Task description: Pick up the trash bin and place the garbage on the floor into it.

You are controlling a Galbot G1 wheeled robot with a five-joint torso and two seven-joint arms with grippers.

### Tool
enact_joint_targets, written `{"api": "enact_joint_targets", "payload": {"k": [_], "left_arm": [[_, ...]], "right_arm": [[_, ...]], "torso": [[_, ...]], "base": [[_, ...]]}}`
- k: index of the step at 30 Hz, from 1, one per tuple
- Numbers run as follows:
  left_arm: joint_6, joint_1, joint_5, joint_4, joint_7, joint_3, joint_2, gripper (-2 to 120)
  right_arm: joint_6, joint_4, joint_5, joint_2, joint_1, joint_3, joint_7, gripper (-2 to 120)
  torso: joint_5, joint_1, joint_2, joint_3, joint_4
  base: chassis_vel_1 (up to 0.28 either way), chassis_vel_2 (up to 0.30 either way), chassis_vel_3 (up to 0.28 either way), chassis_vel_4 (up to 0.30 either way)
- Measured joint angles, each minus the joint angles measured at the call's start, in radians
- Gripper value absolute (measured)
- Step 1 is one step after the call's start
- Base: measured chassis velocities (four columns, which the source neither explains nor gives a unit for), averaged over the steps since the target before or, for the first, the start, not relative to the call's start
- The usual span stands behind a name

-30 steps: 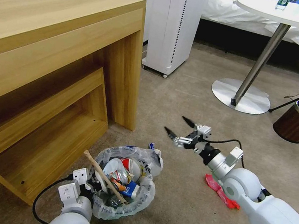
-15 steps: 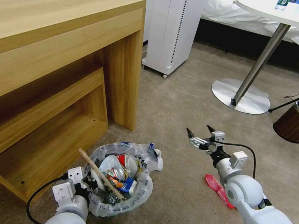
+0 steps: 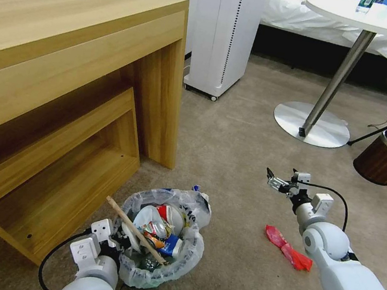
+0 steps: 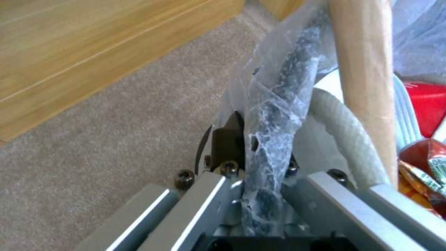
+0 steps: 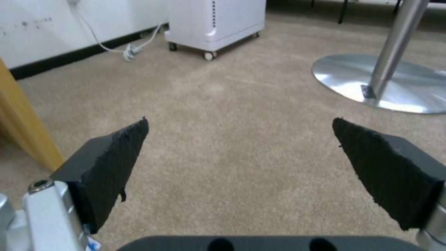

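Now the bin sits low in the frame, held by the left claw, with one red wrapper on the carpet at lower right.

Largest is the wooden desk point(image 3: 67, 78) filling the left half; the carpet point(image 3: 238, 137) spreads across the rest. At lower centre, the bin point(image 3: 159, 241) with its whitish liner stands beside the desk's foot, packed with litter, a stick point(image 3: 135, 229) leaning across it. At its lower-left rim, the left claw point(image 4: 260, 164) is clamped on the liner-wrapped rim. Right of centre, the right claw point(image 3: 280, 176) hangs above bare carpet, its fingers point(image 5: 111, 167) spread wide with nothing between them. The red wrapper point(image 3: 287, 247) lies below it, beside the right arm.
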Motion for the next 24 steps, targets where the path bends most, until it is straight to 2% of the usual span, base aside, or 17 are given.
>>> {"api": "enact_joint_targets", "payload": {"k": [11,15,19,24], "left_arm": [[-0.005,0.012,0.016,0.008,-0.005,0.005,-0.009,0],[-0.009,0.017,0.022,0.013,-0.005,0.007,-0.009,0],[-0.014,0.015,0.017,0.016,-0.006,0.003,-0.004,0],[-0.017,0.017,0.01,0.019,-0.013,0.002,0.003,0]], "right_arm": [[0.011,-0.128,-0.013,0.035,0.077,-0.066,-0.019,100],[0.031,-0.19,-0.019,0.059,0.127,-0.118,-0.024,100],[0.044,-0.259,-0.026,0.095,0.188,-0.171,-0.03,100],[0.073,-0.404,-0.055,0.188,0.281,-0.231,-0.034,100]], "torso": [[-0.0001,0.0,0.0,0.0,0.0],[0.0,0.0,0.0,0.0,0.0],[-0.0001,0.0,0.0,0.0,-0.0001],[-0.0001,0.0,0.0,0.0,0.0]], "base": [[0.0,0.0,0.0,0.0],[0.0,0.0,0.0,0.0],[0.0,0.0,0.0,0.0],[0.0,0.0,0.0,0.0]]}}
